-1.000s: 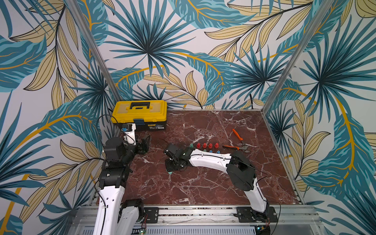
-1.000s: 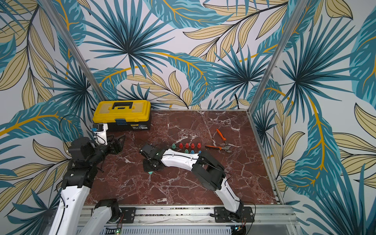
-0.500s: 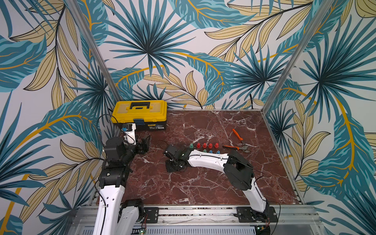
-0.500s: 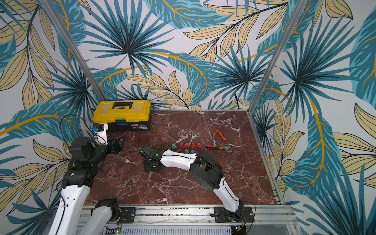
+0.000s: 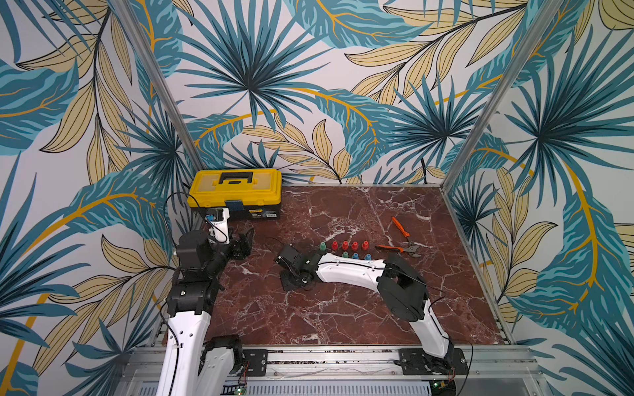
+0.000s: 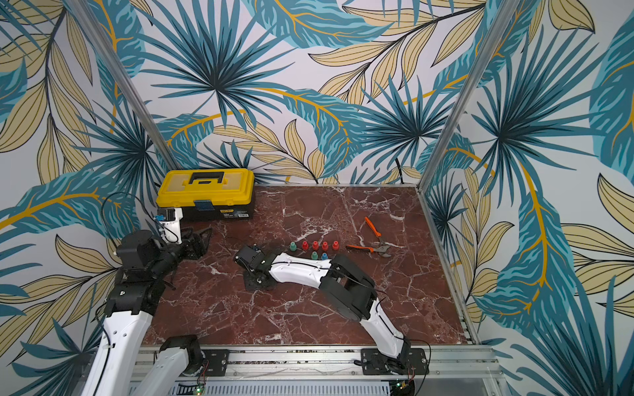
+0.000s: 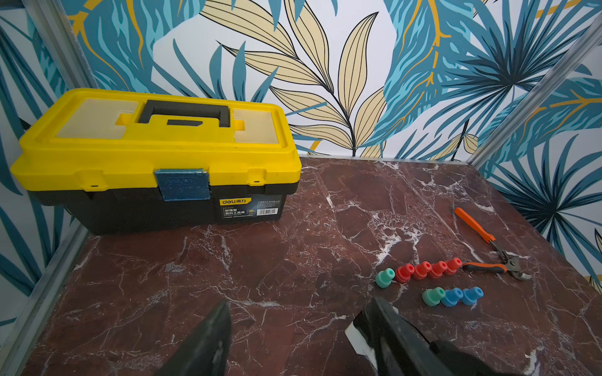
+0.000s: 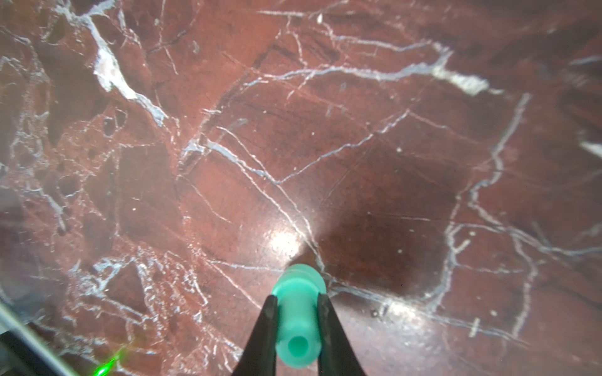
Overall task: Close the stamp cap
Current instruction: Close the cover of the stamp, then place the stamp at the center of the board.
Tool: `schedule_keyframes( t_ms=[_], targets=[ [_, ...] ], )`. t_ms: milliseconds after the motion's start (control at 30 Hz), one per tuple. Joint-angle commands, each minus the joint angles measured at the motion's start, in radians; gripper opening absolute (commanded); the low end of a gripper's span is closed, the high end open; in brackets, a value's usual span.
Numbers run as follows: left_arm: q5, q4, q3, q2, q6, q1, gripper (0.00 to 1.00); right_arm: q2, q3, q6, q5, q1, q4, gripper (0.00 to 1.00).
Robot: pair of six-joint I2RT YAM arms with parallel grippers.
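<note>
Right tool (image 8: pixel 297 297) — green stamp (image 8: pixel 296 325) pinched between its jaws.

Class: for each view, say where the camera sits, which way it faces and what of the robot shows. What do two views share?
Top views: high at the front, looking down and back over the whole table; left arm and right arm show.
Left wrist: low, facing the toolbox, stamps and pliers; open left gripper shows.
Right wrist: close above the table, looking down; right gripper shut on a green stamp.
Shared: top views and left wrist both show toolbox, stamps, pliers.
</note>
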Motion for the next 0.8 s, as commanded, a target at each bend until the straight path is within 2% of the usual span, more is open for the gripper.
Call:
schedule_keyframes(
  t_ms=[0, 167, 367, 600, 767],
  targets=[
    [0.004, 0.003, -0.002, 0.0, -0.007, 0.006, 0.69, 0.027, -0.044, -0.067, 0.154, 0.005, -0.184, 0.04],
    [0.004, 0.003, -0.004, 0.0, -0.009, 0.006, 0.69, 0.05, -0.044, -0.116, 0.247, 0.028, -0.245, 0.03],
    [0.003, 0.003, -0.004, 0.003, -0.009, 0.005, 0.69, 0.08, -0.034, -0.134, 0.279, 0.044, -0.276, 0.03],
    [0.013, 0.003, -0.002, 0.007, -0.004, 0.006, 0.69, 0.072, -0.018, -0.137, 0.266, 0.039, -0.276, 0.03],
    [0.015, 0.002, 0.001, 0.017, -0.001, 0.006, 0.69, 0.023, 0.001, -0.146, 0.236, -0.007, -0.281, 0.03]
  ],
)
